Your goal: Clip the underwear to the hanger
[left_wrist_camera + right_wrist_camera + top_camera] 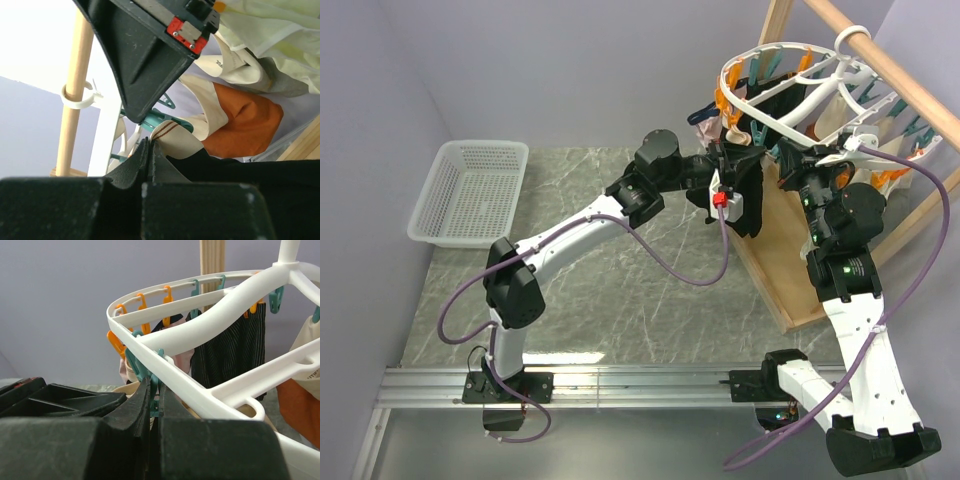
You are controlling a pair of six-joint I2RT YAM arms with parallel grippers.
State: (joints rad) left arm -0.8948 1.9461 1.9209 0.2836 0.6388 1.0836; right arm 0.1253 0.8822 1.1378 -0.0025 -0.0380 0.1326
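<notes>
Up at the hanger (200, 322), left gripper (150, 144) pinches the underwear (748, 195) — right gripper (154, 390) clamps a clip (136, 362).

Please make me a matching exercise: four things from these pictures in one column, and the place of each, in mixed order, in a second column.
Things:
1. basket
2. hanger
3. underwear
4. teal clip

Places:
a. pinched by the left tool
b. on the table
c. pinched by the right tool
d. hooked on the rod

Pairs: 1-b, 2-d, 3-a, 4-c
</notes>
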